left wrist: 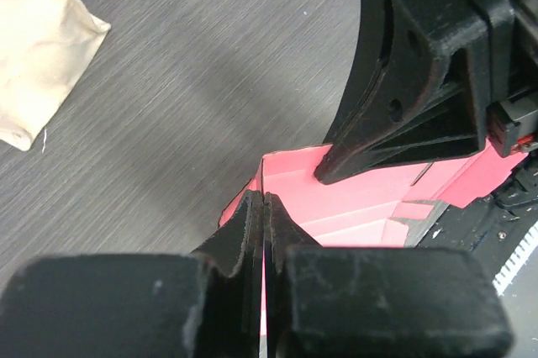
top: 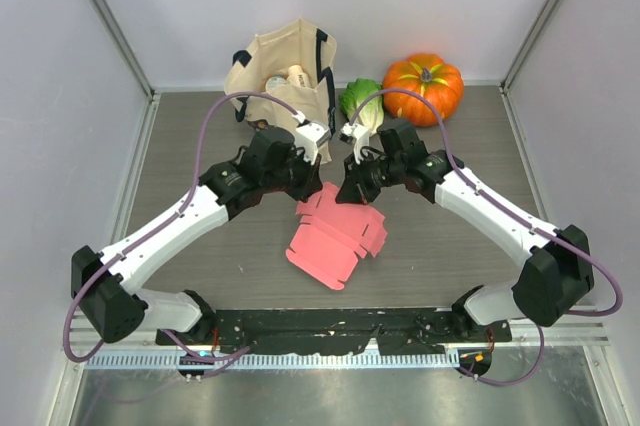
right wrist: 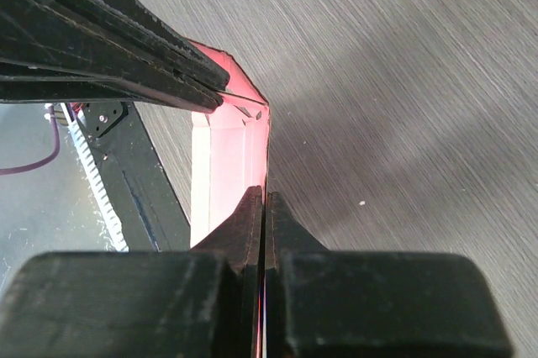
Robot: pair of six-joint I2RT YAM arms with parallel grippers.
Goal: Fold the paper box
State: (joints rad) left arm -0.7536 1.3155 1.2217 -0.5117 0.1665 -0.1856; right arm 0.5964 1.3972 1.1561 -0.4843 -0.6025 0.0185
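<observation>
Both the left fingers [left wrist: 248,232] and right fingers [right wrist: 252,217] are clamped tight on the pink paper box [top: 335,241], a raised edge pinched between each pair's tips, above the table [top: 200,146].

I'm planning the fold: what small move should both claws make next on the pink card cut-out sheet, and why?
Probably raise both together, tipping the pinched flap toward the near edge. The left claw and right claw are each shut on the far edge of the pink card cut-out sheet, lifted, while the rest hangs in the air.
</observation>
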